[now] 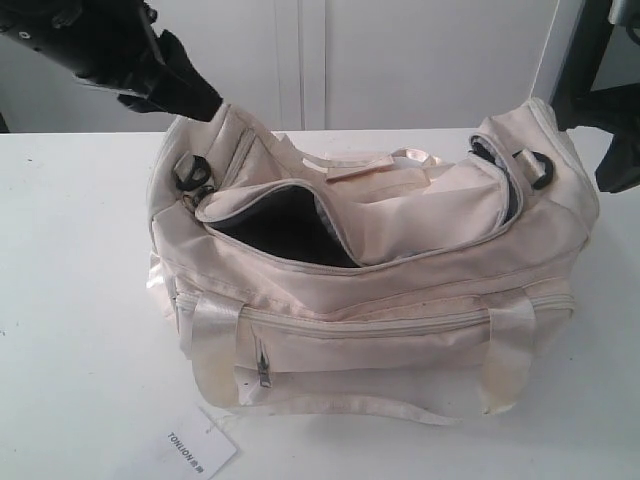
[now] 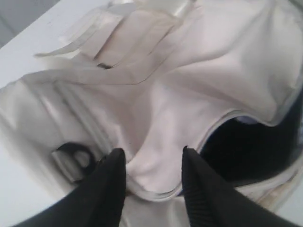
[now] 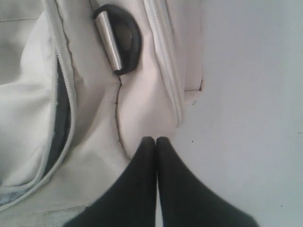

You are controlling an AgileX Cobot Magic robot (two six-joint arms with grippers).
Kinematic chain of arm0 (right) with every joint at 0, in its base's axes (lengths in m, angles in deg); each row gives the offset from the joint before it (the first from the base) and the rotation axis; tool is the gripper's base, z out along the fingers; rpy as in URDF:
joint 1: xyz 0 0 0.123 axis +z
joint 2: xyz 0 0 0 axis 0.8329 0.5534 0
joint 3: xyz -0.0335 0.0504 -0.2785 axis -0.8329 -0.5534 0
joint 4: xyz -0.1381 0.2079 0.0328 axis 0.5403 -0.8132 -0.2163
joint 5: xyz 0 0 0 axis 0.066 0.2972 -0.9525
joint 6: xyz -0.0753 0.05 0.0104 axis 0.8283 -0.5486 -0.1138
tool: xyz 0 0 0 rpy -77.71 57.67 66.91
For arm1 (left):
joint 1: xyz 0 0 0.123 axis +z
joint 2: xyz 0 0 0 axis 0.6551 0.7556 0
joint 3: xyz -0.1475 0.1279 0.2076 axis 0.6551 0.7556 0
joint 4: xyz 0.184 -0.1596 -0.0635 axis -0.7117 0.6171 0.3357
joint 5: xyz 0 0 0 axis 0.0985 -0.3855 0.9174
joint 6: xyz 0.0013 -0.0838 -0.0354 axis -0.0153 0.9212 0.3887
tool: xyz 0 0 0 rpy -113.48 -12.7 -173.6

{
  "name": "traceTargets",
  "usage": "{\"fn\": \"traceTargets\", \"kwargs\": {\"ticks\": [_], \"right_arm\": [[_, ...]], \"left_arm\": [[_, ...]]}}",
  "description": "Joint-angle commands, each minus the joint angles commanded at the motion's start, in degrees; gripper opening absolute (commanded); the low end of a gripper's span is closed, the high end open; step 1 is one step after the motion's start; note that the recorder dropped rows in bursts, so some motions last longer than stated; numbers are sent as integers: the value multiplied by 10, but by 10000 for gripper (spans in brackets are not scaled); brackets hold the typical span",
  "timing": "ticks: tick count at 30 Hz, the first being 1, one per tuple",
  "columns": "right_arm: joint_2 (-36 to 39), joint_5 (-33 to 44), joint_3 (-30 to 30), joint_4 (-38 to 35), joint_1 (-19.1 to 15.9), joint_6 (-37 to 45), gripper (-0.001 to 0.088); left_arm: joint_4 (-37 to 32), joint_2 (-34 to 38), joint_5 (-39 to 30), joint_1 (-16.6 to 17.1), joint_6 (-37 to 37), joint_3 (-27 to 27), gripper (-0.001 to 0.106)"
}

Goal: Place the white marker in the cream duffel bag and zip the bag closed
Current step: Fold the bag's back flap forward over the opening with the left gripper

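Observation:
The cream duffel bag (image 1: 400,290) lies across the white table, its curved top zipper open on the left half over dark lining (image 1: 280,235). The white marker is out of view. My left gripper (image 1: 200,100) hovers at the bag's left end. In the left wrist view it (image 2: 151,151) is open, its fingers (image 2: 118,161) on either side of a fold of the cream flap (image 2: 189,71) beside the dark opening (image 2: 246,146). My right gripper (image 1: 615,170) is at the bag's right end, shut with nothing between its tips (image 3: 156,139), over the bag's (image 3: 137,104) edge.
A small white paper tag (image 1: 200,445) lies at the table's front. Black strap rings sit at each bag end (image 1: 195,180) (image 3: 123,38). A front pocket zip pull (image 1: 263,365) hangs between the satin handles. White table (image 1: 70,300) surrounds the bag; white cabinets stand behind.

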Motion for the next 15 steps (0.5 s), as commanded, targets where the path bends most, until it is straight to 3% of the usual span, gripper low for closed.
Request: {"fn": "traceTargets", "kwargs": {"ticks": [6,15], "right_arm": [[0,7,0,0,0,0,0],[0,7,0,0,0,0,0]], "left_arm": [[-1,11,1,63,58,1,444],[22,54,0,80,79,8,444]]}}
